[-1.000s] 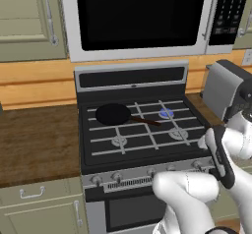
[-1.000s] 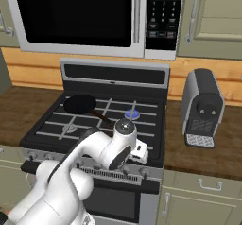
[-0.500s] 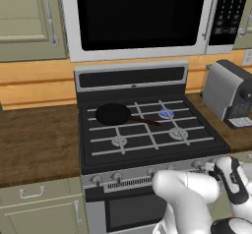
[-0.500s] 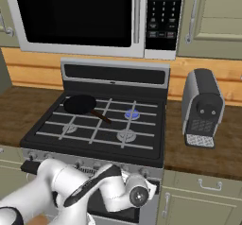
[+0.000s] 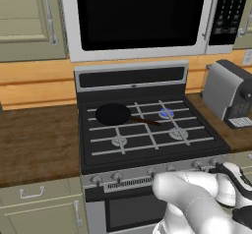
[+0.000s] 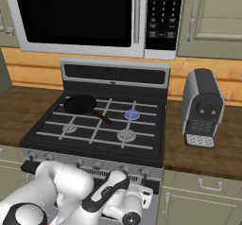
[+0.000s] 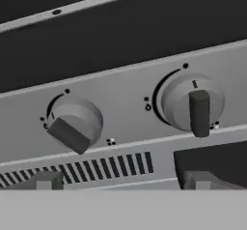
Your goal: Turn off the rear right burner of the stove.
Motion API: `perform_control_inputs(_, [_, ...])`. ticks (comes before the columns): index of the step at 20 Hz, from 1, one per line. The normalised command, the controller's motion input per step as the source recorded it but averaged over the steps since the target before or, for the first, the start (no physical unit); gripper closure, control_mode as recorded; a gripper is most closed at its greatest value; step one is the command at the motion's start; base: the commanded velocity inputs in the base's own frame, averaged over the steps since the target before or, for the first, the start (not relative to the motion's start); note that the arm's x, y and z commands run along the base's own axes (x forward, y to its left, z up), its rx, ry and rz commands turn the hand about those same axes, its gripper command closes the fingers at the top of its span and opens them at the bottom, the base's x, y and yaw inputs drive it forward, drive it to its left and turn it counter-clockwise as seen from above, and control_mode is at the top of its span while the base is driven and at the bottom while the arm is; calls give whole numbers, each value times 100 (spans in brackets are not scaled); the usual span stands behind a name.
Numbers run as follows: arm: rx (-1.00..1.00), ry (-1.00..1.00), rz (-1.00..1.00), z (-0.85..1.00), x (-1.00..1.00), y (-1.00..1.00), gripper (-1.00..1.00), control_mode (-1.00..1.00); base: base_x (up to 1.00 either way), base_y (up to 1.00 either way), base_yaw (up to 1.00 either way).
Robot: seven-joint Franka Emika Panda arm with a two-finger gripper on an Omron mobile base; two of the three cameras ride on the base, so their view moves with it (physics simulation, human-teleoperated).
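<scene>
Two knobs face the hand [image 7: 120, 183] at close range: one turned aslant at left [image 7: 72, 125], one upright at right [image 7: 193, 103]. The fingers stand apart, grasping nothing, probably lining up a grip. Farther back on the stove [image 5: 147, 176], the rear right burner [image 5: 166, 113] glows blue right of centre, beside the pan [image 5: 113, 114].
</scene>
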Motion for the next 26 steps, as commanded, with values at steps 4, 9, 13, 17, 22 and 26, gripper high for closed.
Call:
perform_control_inputs(4, [-22,-38,3,-9,0,-2,-100,-100,0,0,0])
perform_control_inputs(9, [-27,-35,0,0,0,9,-100,-100,0,0,0])
perform_control_inputs(13, [-34,-37,-1,0,0,26,-100,-100,0,0,0])
perform_control_inputs(17, [-37,-37,-1,-2,1,4,-100,-100,0,0,0])
perform_control_inputs(22, [-20,-14,-6,0,30,8,-100,-100,0,0,0])
perform_control_inputs(26, [-10,-10,0,0,35,0,-100,-100,0,0,0])
